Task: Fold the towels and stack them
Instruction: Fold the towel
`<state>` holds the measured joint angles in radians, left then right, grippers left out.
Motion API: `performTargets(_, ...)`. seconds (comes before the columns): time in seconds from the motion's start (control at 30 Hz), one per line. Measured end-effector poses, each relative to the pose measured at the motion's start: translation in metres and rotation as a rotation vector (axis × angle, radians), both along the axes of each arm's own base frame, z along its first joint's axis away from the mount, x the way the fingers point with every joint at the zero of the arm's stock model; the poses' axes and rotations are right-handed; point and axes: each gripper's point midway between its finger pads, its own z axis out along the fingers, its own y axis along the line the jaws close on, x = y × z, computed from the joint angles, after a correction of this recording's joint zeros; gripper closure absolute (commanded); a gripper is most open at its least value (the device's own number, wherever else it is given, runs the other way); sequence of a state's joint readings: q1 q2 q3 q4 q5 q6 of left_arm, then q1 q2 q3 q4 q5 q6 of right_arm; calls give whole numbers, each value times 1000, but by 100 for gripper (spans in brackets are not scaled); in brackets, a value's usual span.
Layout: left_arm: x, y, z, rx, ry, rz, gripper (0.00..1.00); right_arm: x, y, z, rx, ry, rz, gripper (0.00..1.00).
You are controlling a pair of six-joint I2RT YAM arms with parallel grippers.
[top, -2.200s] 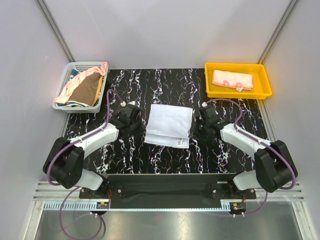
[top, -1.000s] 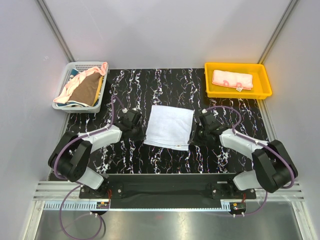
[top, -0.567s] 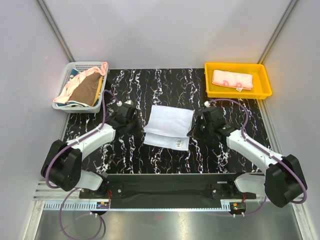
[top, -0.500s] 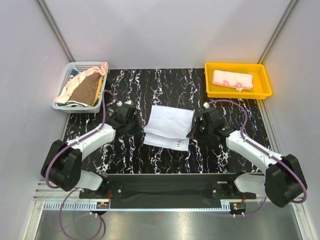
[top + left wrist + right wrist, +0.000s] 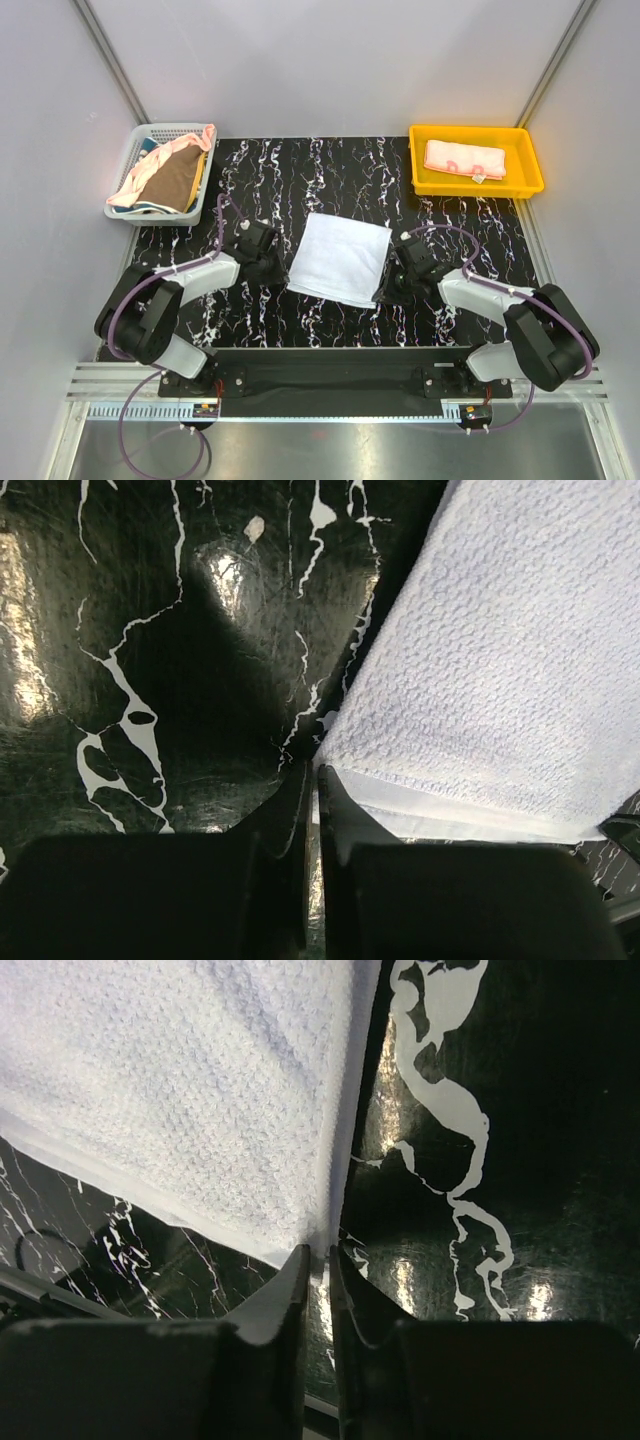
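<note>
Our left end effector [image 5: 312, 775] sits all but closed at the flat white towel's [image 5: 340, 258] near-left corner on the counter [image 5: 300, 170]. Our right end effector [image 5: 318, 1258], narrow, pinches the near-right corner.

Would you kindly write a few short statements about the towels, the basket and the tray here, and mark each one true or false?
1. A white towel lies on the black marbled table. True.
2. The yellow tray is empty. False: a folded pink towel lies in it.
3. The white mesh basket at the far left holds loose towels. True.
4. The pink towel is stacked on the white towel. False: they lie apart, the pink one in the tray.
5. The left tool and the right tool each sit at a near corner of the white towel. True.
</note>
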<state>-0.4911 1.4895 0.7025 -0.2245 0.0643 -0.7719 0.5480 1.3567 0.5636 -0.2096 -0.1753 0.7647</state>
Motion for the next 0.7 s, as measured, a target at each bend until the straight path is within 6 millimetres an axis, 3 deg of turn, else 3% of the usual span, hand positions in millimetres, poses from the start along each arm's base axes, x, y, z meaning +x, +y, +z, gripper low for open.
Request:
performTargets(0.03,0,0,-1,0,3,2,88,0,0,0,2,-1,-1,68)
performTargets(0.17,0,1,-1,7,1,-3,61,-1,-4,7,-9,-17,-1,55)
performTargets(0.33,12,4,22,39,-29,-3,51,19,-9,36,-50,-92,-16,52)
performTargets(0.43,41,4,55,42,-117,9,50,51,-15,58,-44,-157,-62,54)
performTargets(0.53,81,1,89,60,-221,8,50,90,-24,65,-70,-189,-118,55)
performTargets(0.63,128,-7,107,86,-315,-26,50,127,-37,52,-112,-176,-171,56)
performTargets(0.7,150,-14,100,105,-329,-62,50,144,-43,36,-150,-152,-188,57)
